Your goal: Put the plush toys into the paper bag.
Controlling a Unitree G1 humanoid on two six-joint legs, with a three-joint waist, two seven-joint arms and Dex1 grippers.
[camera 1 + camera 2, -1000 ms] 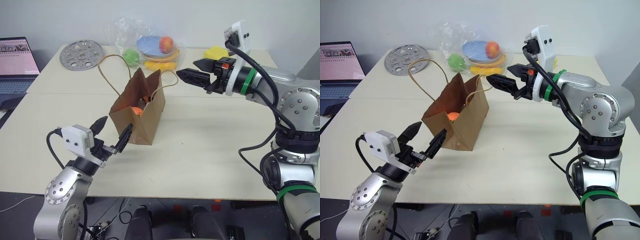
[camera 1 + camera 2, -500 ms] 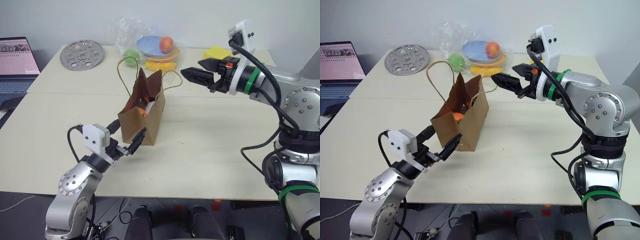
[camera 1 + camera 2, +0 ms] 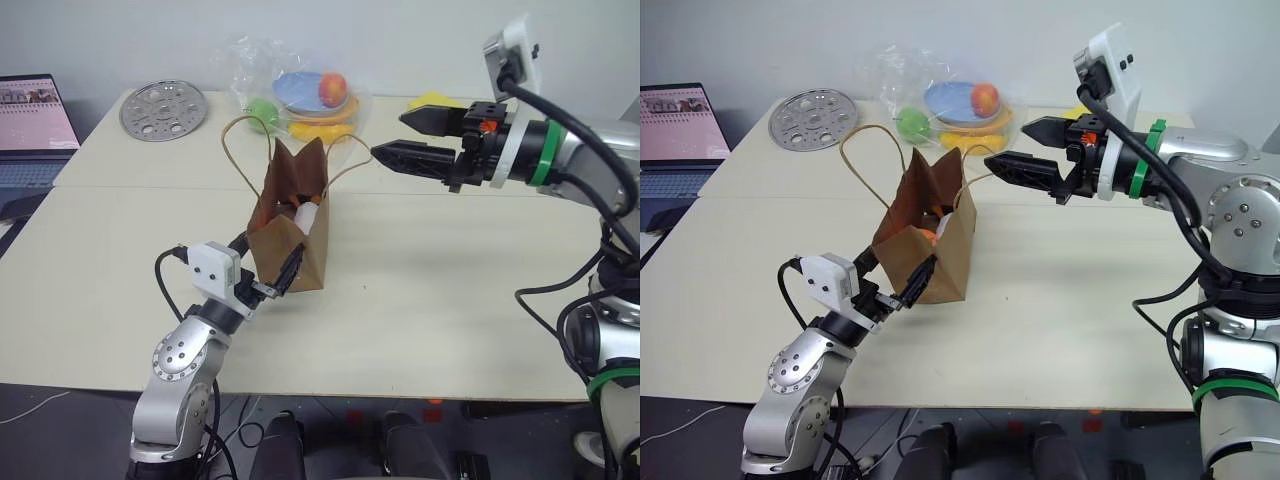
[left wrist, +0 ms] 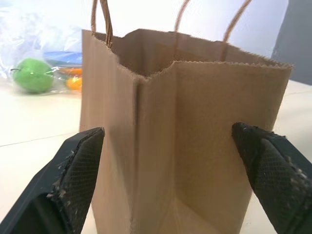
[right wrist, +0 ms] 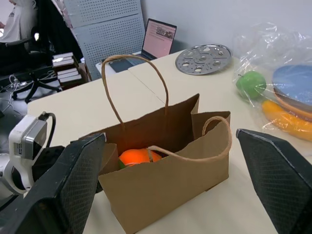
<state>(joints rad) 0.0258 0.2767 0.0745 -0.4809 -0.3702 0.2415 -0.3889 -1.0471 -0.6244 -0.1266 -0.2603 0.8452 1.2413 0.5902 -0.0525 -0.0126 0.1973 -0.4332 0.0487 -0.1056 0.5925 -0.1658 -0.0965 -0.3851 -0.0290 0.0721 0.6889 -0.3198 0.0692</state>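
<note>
Bag (image 3: 291, 232) is standing upright mid-table (image 3: 450, 300), mouth open, twine handles arching up. Carrot (image 5: 137, 157) is lying inside; my right wrist view is looking down into the mouth and catching its orange top, while my left wrist view is seeing just the bag's brown wall. Head views are also giving a bit of white, the egg (image 3: 304, 214), beside the orange.

My left gripper (image 3: 266, 267) is sitting released, fingers spread either side of the bag's near end, holding nothing. My right gripper (image 3: 1024, 150) is hanging released above and beyond the bag, well clear.

Wrapped fruit (image 3: 315, 100), perforated disc (image 3: 163, 108) and laptop (image 3: 35, 125) are lying toward the far edge. Bare tabletop is stretching to the bag's right.
</note>
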